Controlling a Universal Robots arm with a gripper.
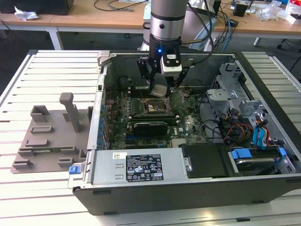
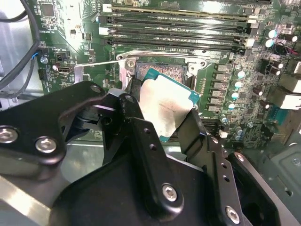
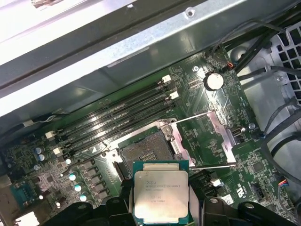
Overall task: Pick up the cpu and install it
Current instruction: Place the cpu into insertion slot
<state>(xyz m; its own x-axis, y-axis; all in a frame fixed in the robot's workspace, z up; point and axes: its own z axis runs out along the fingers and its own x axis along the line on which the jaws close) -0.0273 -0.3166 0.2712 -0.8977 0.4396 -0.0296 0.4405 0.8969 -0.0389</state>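
The black jaws at the end of the silver-and-grey robot arm (image 1: pixel 167 23) are closed narrowly on the cpu (image 1: pixel 160 89), a small flat square chip with a silver-grey metal top plate and a thin green edge, gripping it by two opposite sides. In the second wrist view the cpu (image 2: pixel 167 106) sits tilted between the two black fingers (image 2: pixel 136 123), one corner raised toward the socket. In the first wrist view the cpu (image 3: pixel 161 193) shows its printed metal face. It hangs just above the dark square motherboard socket (image 1: pixel 153 107) and does not touch it. In both wrist views the socket (image 2: pixel 162 70) (image 3: pixel 146 153) lies uncovered, its metal load plate (image 3: pixel 223 134) swung aside. Long black memory slots (image 3: pixel 117 122) run along the far side of the socket, and a round silver coin battery (image 3: pixel 214 81) sits on the green board beyond them. All this lies inside the open black computer case (image 1: pixel 197 188), which rests on its side on the pale slatted table (image 1: pixel 47 66). A grey plastic tray (image 1: pixel 47 136) lies on the table just beside the case, on the exterior view's left.
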